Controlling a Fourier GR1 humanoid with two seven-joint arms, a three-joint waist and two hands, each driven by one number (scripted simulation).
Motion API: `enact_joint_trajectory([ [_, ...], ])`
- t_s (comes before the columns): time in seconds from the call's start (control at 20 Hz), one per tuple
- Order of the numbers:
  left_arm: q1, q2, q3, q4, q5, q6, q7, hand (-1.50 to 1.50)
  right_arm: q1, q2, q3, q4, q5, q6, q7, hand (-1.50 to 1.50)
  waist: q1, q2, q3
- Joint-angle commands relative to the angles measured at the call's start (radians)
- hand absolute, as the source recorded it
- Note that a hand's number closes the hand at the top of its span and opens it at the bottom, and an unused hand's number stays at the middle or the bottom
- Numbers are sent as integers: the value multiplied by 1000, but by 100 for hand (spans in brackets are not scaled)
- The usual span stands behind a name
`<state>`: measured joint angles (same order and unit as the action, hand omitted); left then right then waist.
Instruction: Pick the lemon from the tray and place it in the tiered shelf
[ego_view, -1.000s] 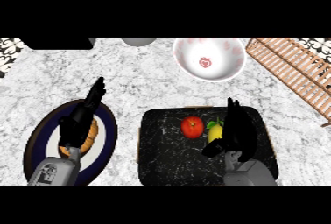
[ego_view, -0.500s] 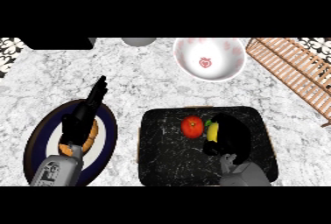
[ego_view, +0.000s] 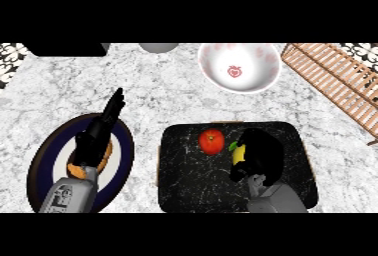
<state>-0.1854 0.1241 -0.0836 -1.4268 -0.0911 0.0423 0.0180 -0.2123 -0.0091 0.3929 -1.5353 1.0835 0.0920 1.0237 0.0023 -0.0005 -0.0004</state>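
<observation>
Lower right, the right hand (ego_view: 260, 152) curls round the yellow lemon (ego_view: 238, 155) over the black speckled tray (ego_view: 184, 175). Bare marble counter (ego_view: 314, 110) lies between tray and wooden slatted shelf (ego_view: 332, 70), upper right.

Yellow lemon (ego_view: 238, 154), green at the tip, against the black fingers (ego_view: 257, 140) of the right hand (ego_view: 260, 155). Just left of them, red tomato (ego_view: 212, 141). Beneath, black tray (ego_view: 192, 185) flecked white. Beyond the fingertips, white bowl (ego_view: 240, 67) with pink specks and a red strawberry mark, and pale brown slatted tiered shelf (ego_view: 332, 75). Grey-white marbled counter (ego_view: 148, 90). Under the black left hand (ego_view: 96, 140), navy-rimmed white plate (ego_view: 43, 165).
</observation>
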Motion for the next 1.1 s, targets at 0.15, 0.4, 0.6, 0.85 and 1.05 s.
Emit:
enact_joint_trajectory([
  [0.15, -43, 2, -18, -3, -5, -24, 14, 0, -309, 9, -247, 213, -43, -166, 273, 150, 58, 22, 2],
  [0.4, -62, 1, -22, -13, 6, -42, 25, 0, -489, 9, -390, 350, 30, -283, 306, 150, 94, 31, 1],
  [0.6, -57, -19, -45, -9, -7, -35, 19, 0, -598, 9, -448, 343, 128, -464, 253, 150, 93, 28, 1],
  [0.85, -40, -30, -34, 23, -4, -24, 3, 0, -740, 9, -457, 464, 284, -544, 312, 150, 86, 23, -2],
  [1.05, -62, -7, -27, 7, -6, -35, 30, 0, -881, 9, -513, 530, 396, -498, 389, 150, 79, 14, -2],
])
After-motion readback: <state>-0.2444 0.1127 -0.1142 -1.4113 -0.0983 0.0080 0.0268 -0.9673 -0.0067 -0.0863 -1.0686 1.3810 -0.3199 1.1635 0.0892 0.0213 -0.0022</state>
